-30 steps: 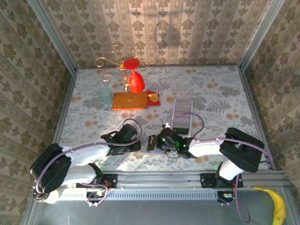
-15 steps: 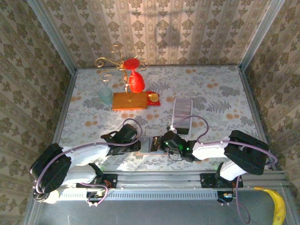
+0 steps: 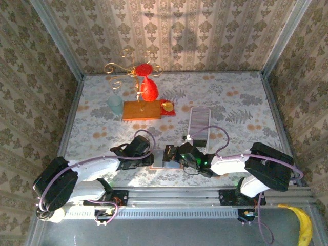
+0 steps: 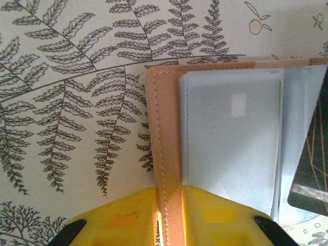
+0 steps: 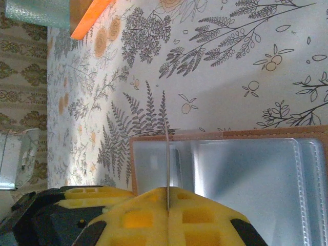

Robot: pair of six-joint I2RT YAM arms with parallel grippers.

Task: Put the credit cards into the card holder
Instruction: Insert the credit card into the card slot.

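Tan leather holder (image 3: 165,157): lies open with its clear sleeves up, at the middle of the table's (image 3: 230,102) near edge, between the two claws.

Left claw (image 3: 151,156): clamped on the holder's left cover, one yellow finger on each side of the stitched leather. It pins the holder in place and sits where it did a second ago.

Right claw (image 3: 178,154): closed on one card (image 5: 167,164), held edge-on. The card shows as a thin line running out from between the pads toward the sleeves.

Change: over the last second the right arm's elbow has shifted slightly toward the near right corner. The claw has shifted slightly over the holder. The card's free edge now stands above the left-hand sleeve, close to its mouth. Whether it has entered the pocket cannot be told.

Meaning: judged as mid-insertion of one card. Lining-up looks about done, and the slide into the sleeve remains.

Tray (image 3: 199,123): long and white, right of centre, close to the holder. The grey patch at its near end is likely more cards waiting.
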